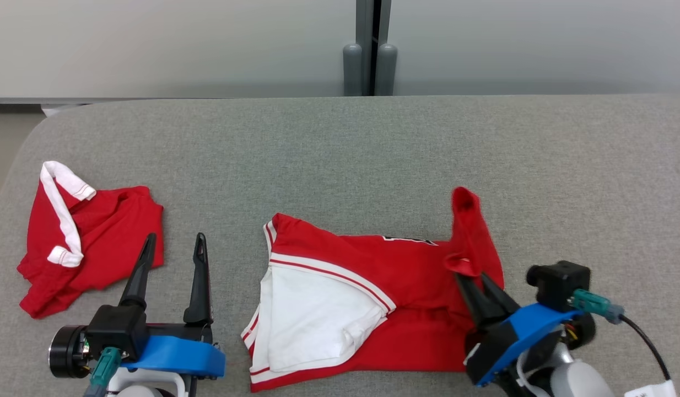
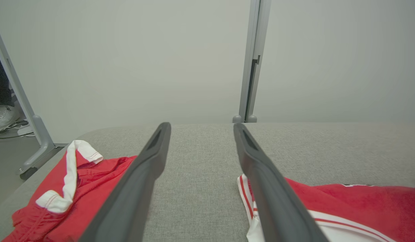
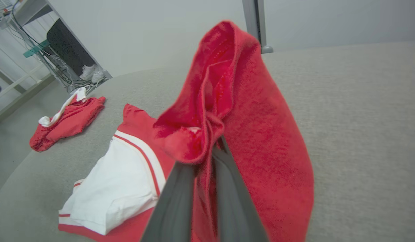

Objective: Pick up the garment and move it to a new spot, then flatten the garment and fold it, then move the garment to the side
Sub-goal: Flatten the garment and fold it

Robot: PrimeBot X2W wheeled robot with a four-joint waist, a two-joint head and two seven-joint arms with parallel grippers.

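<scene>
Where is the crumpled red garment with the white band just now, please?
In the head view, the crumpled garment lies at the left of the table, beside the left gripper, apart from the larger garment.

garment (image 1: 417,275): matt red-and-white soft cloth | table (image 1: 340,154): rough grey woven fabric | left claw (image 1: 176,237): matt dark plastic

The jersey (image 1: 417,264) is bright red, with a white panel edged in red-and-white stripes. The other, crumpled garment (image 1: 114,231) is red too, with a white band. The padded surface (image 1: 340,149) beneath them is a flecked grey.
</scene>
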